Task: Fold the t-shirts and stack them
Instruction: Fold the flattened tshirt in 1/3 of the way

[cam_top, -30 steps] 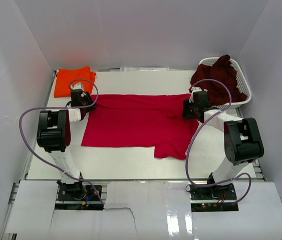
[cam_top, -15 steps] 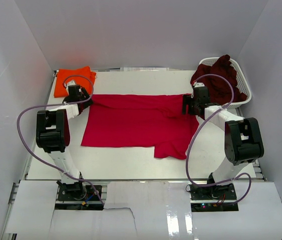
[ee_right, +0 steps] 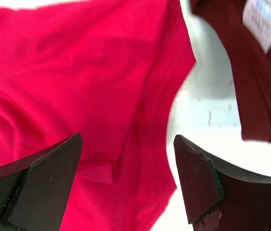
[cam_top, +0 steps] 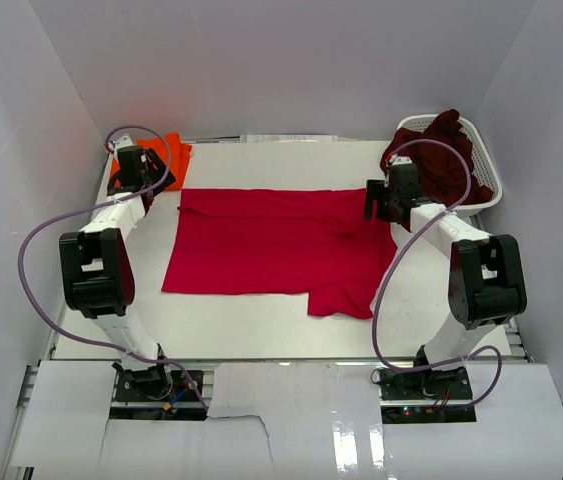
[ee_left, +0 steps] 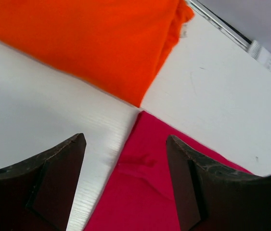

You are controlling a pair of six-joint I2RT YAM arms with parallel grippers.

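Two grippers that pressed the far corners of the crimson red cloth t-shirt [cam_top: 271, 245] a second ago have lifted off it. The left gripper [ee_left: 125, 144] and right gripper [ee_right: 128, 139] both gape empty, and the shirt lies flat mid-table. The white plastic lattice basket [cam_top: 413, 123] holds the dark maroon t-shirt [cam_top: 439, 160]. The left arm hides part of the folded vivid orange t-shirt [ee_left: 92, 43]

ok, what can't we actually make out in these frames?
- orange t-shirt: top view, left arm covers most of it; left wrist view crops it at top and left edges.
- basket between folds of maroon t-shirt: right wrist view, lattice blurred, cut by top edge.
- basket contents: top view, maroon t-shirt hides whatever lies beneath.
- red t-shirt, far right corner: top view, right arm covers it.
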